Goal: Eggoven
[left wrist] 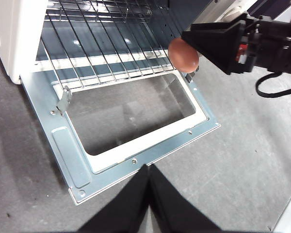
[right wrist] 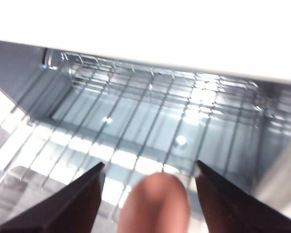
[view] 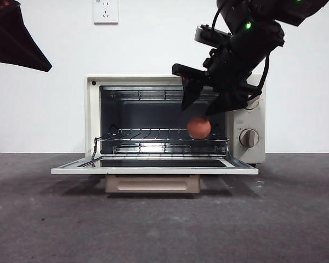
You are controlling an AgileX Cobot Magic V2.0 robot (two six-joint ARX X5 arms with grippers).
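Observation:
The cream toaster oven (view: 93,109) stands with its glass door (view: 153,163) folded down flat. The orange-brown egg (view: 198,127) is at the level of the wire rack (view: 153,134), at its front right corner. My right gripper (view: 200,107) hangs just above the egg, jaws open and apart from it. In the right wrist view the egg (right wrist: 155,204) shows between the spread jaws of the right gripper (right wrist: 149,167). My left gripper (left wrist: 148,167) is shut and empty, held above the floor in front of the door (left wrist: 136,145). From there I see the egg (left wrist: 183,54) and the right gripper (left wrist: 218,43).
The oven's lower knob (view: 248,137) is right of the opening. The beige door handle (view: 152,184) hangs under the open door. A wall socket (view: 105,11) is above the oven. The left arm shows as a dark tip (view: 16,38) at the top left.

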